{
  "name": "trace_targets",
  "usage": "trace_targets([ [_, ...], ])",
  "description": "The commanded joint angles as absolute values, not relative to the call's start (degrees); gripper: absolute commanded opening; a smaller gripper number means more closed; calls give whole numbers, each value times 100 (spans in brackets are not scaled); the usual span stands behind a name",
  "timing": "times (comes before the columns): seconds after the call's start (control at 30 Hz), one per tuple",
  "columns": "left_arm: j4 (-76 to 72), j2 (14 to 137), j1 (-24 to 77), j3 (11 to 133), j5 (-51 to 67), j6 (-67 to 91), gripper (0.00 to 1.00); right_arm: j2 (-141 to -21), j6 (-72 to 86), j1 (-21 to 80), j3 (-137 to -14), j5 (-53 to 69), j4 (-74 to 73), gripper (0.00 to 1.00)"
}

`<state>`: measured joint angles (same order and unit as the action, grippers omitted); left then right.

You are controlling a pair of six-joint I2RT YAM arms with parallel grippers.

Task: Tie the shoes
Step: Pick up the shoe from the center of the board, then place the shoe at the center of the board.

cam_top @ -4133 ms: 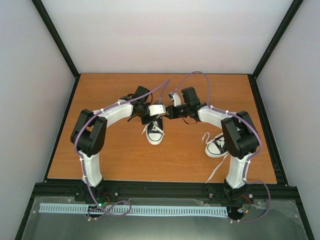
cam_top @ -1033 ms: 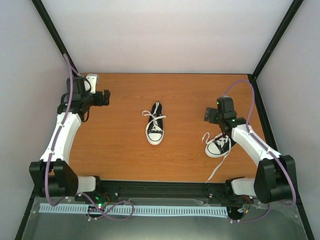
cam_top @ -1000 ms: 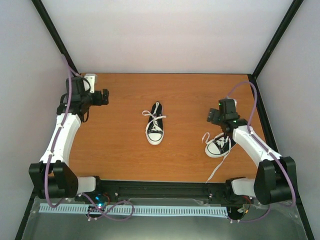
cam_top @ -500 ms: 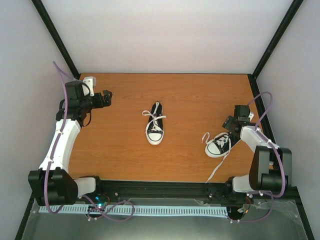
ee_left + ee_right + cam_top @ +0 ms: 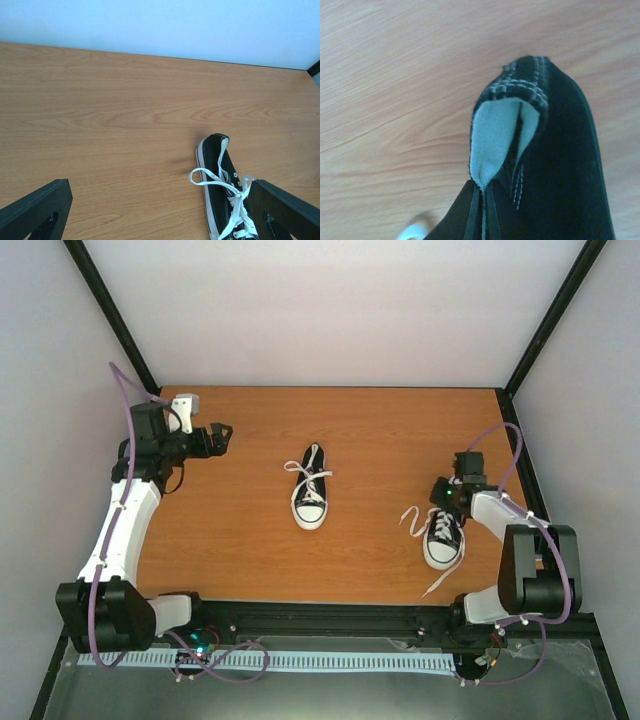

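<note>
Wooden table (image 5: 350, 420) holds both sneakers: the middle sneaker (image 5: 309, 498) looks bow-tied, the right-hand sneaker (image 5: 442, 540) trails loose laces, its heel pinched in the closed right gripper (image 5: 447, 502), while the left gripper (image 5: 222, 430) gapes empty far-left.

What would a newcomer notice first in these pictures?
Two small black shoes on the wooden table: the middle shoe lies alone at the centre, the right shoe near the right edge, its white lace trailing toward the near edge. The right gripper is shut on that shoe's heel, while the left gripper hangs open at the far left.
</note>
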<state>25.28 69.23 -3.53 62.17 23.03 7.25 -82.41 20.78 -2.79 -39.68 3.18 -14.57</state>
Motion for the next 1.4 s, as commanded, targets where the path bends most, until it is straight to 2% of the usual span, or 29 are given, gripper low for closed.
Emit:
trace_targets([
  [0.0,2432,7108,-360,6169,2786,568,100,-8243,2253,680,-4586,479,-1398,3],
  [0.2,2370,7468,-360,6067,3109,324,100,-9177,2668,1649,-5903,289,-1103,3],
  [0.53,2330,7827,-340,5915,3039,-255,100,-10995,2674,2096,-7609,524,-1153,3],
  [0.87,2473,8083,165,5970,2973,-624,100,-11039,2298,2235,-7702,64,-1463,5],
  [0.9,2490,8112,260,5983,2922,-675,100,-11063,2190,2234,-7772,189,-1565,17],
  [0.97,2513,8129,487,5982,2829,-738,100,-11012,2032,2233,-7871,250,-1786,58],
  [1.0,2505,8119,578,5974,2828,-788,100,-10897,1989,2231,-7837,130,-1844,85],
  [1.03,2510,8113,705,5971,2812,-836,100,-10733,1932,2228,-7725,-9,-1865,96],
  [1.07,2535,8100,799,5979,2775,-900,100,-10524,1855,2225,-7659,-198,-1890,100],
  [1.17,2917,8077,1056,6190,2722,-1239,100,-9947,1690,2138,-7302,-801,-2113,100],
  [1.23,3342,8143,1222,6469,2824,-1514,98,-9681,1535,1951,-7098,-627,-2266,100],
  [1.37,4106,8512,1778,7250,2729,-1761,82,-9544,1293,1828,-6924,203,-2822,93],
])
